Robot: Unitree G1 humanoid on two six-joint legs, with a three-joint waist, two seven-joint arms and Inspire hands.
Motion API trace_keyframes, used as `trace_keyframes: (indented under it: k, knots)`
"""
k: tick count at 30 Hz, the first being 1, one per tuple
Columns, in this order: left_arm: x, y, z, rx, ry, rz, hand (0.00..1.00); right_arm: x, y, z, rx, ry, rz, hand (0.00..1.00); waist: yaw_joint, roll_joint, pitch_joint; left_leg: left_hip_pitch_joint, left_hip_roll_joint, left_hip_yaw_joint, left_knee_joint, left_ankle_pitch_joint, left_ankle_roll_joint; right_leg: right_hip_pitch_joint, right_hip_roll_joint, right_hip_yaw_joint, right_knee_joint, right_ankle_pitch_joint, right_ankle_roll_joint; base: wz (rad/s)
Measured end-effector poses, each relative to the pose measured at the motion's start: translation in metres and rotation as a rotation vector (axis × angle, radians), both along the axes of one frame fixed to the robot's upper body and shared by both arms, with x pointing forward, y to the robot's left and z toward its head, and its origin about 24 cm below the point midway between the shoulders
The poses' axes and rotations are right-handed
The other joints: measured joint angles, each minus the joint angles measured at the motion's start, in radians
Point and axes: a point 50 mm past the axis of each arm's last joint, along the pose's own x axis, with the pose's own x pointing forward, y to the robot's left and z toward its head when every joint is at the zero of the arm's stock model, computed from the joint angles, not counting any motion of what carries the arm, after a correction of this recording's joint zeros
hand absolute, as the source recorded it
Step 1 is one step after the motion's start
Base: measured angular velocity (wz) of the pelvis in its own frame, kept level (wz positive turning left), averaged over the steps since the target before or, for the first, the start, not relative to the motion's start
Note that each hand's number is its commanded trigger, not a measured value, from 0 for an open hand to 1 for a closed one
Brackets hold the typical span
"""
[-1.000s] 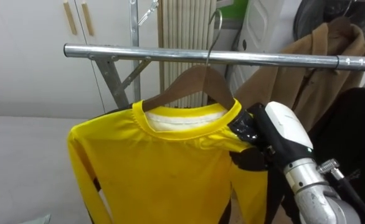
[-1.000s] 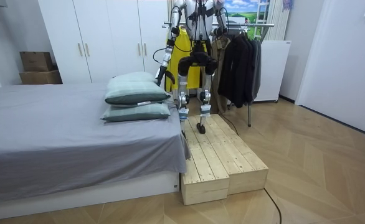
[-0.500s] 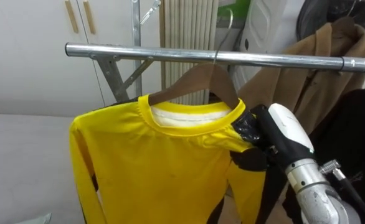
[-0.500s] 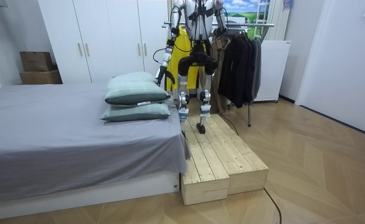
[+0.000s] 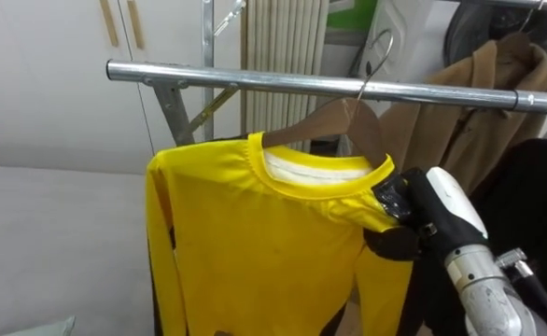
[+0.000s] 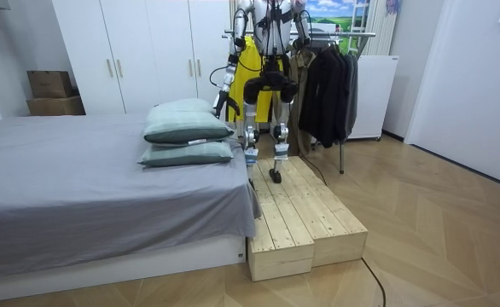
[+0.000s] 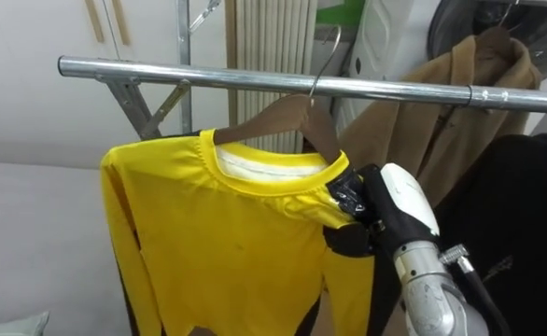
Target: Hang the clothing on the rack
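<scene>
Shirt (image 5: 255,243), yellow, 1 item: likely soft, light, slippery; on hanger (image 5: 334,121) at rail (image 5: 255,80). Right hand (image 5: 439,201) pinches its shoulder; best hold, the stiff hanger beneath.

A metal rail (image 5: 255,80) runs across. Held up at it is a wooden hanger (image 5: 334,121) bearing a yellow shirt (image 5: 255,243), with a brown coat (image 5: 483,93) further right.
</scene>
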Motion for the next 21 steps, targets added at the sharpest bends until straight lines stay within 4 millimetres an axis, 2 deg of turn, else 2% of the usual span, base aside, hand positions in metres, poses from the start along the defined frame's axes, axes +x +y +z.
trace_keyframes:
  k: [6, 9, 17, 21]
  knots:
    - [0.002, 0.001, 0.000, -0.007, -0.002, -0.015, 0.00, 0.002, -0.001, -0.002, -0.004, 0.004, -0.001, 1.00, 0.003, 0.000, -0.0001, 0.000, -0.002, -0.007, -0.002, -0.002, 0.003, 0.003, 0.001, -0.007, 0.000, 0.004, -0.001, 0.03]
    - [0.002, 0.002, 0.000, -0.006, 0.004, -0.033, 0.00, 0.003, -0.001, -0.002, -0.003, 0.002, 0.004, 1.00, 0.005, 0.000, -0.0001, 0.004, -0.001, -0.007, -0.003, -0.002, 0.002, 0.002, 0.003, -0.010, 0.001, 0.009, -0.010, 0.00]
    - [0.004, 0.003, 0.001, -0.004, 0.000, -0.040, 0.00, 0.005, -0.005, 0.002, -0.038, 0.012, 0.029, 1.00, 0.016, 0.000, -0.0002, 0.001, 0.000, -0.015, -0.005, -0.001, 0.001, 0.002, 0.002, -0.006, 0.000, 0.008, -0.008, -0.02]
    - [0.005, 0.005, 0.002, 0.004, -0.017, -0.018, 0.00, 0.005, -0.009, -0.008, -0.045, 0.056, 0.027, 1.00, 0.026, -0.002, -0.0007, 0.015, 0.000, -0.018, -0.007, 0.000, -0.001, 0.013, 0.002, -0.008, -0.001, 0.009, -0.009, 0.00]
